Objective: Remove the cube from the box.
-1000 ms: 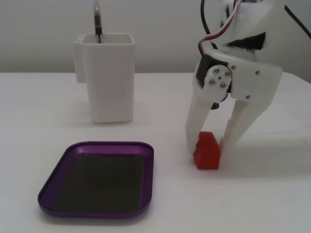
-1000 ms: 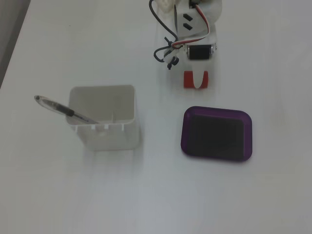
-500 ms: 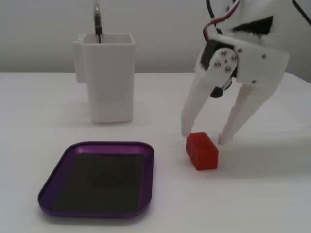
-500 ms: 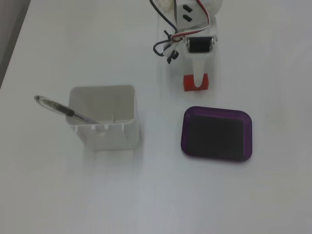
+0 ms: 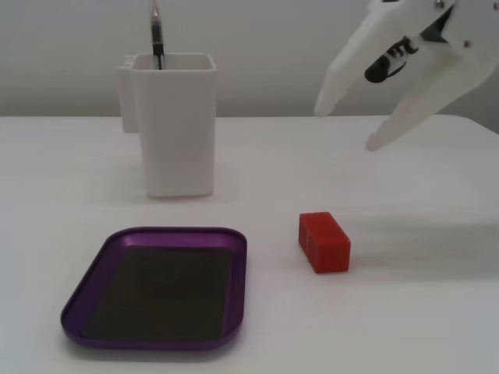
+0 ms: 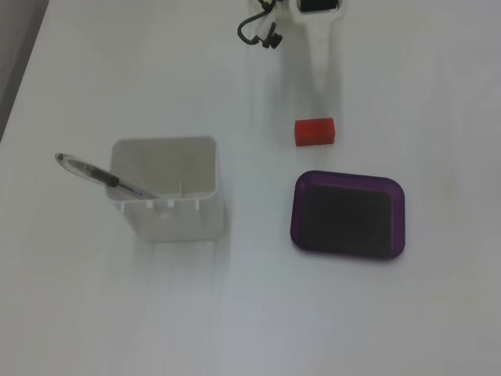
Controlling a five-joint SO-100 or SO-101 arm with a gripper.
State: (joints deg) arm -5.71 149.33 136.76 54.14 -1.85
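The red cube [image 5: 323, 241] lies on the white table, outside the box and just to its right. The purple box [image 5: 156, 234] is empty, with its dark inside bare. My white gripper [image 5: 346, 128] hangs open and empty in the air at the upper right, above and behind the cube and touching nothing. In the other fixed view the cube [image 6: 315, 131] lies just above the box [image 6: 348, 178]. The arm [image 6: 319, 23] comes in at the top edge there, and its fingers are hard to tell from the table.
A tall white square container [image 5: 178, 132] with a pen [image 5: 156, 35] in it stands behind the box. It is at the left in the other fixed view [image 6: 168, 196]. A black cable [image 6: 262, 31] hangs from the gripper.
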